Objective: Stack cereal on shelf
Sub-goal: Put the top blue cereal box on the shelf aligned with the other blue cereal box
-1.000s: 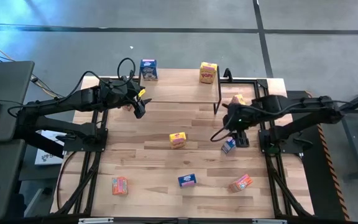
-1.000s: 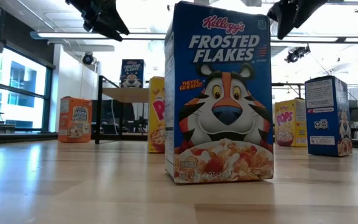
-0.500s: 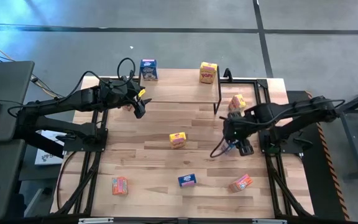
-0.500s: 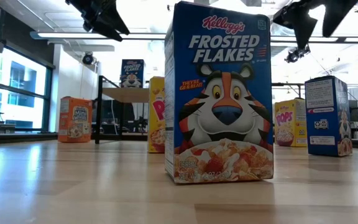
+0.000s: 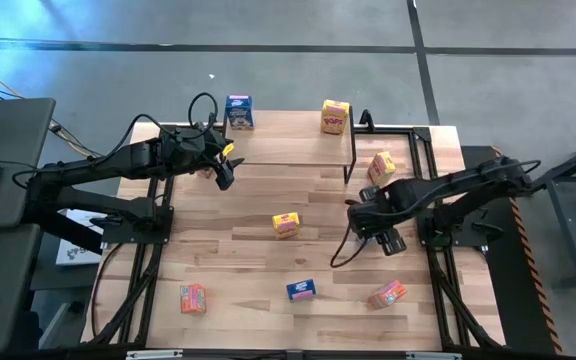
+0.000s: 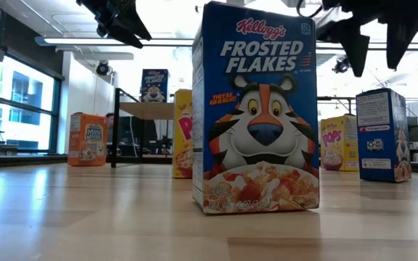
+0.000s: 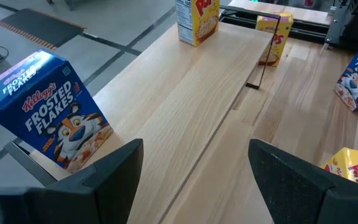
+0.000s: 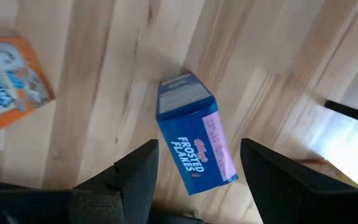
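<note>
Cereal box [image 8: 194, 149] lies beneath right arm's parted jaws.

On the shelf [image 5: 288, 140] at the desk's [image 5: 238, 270] far edge: two cereal boxes, one at its left end [image 5: 239, 112], one toward its right [image 5: 335, 116]. Right of the shelf, another box [image 5: 382, 165]. Mid-desk, one box [image 5: 286, 224]; along the near edge, three [image 5: 192, 298] [image 5: 301, 290] [image 5: 388, 294].
</note>
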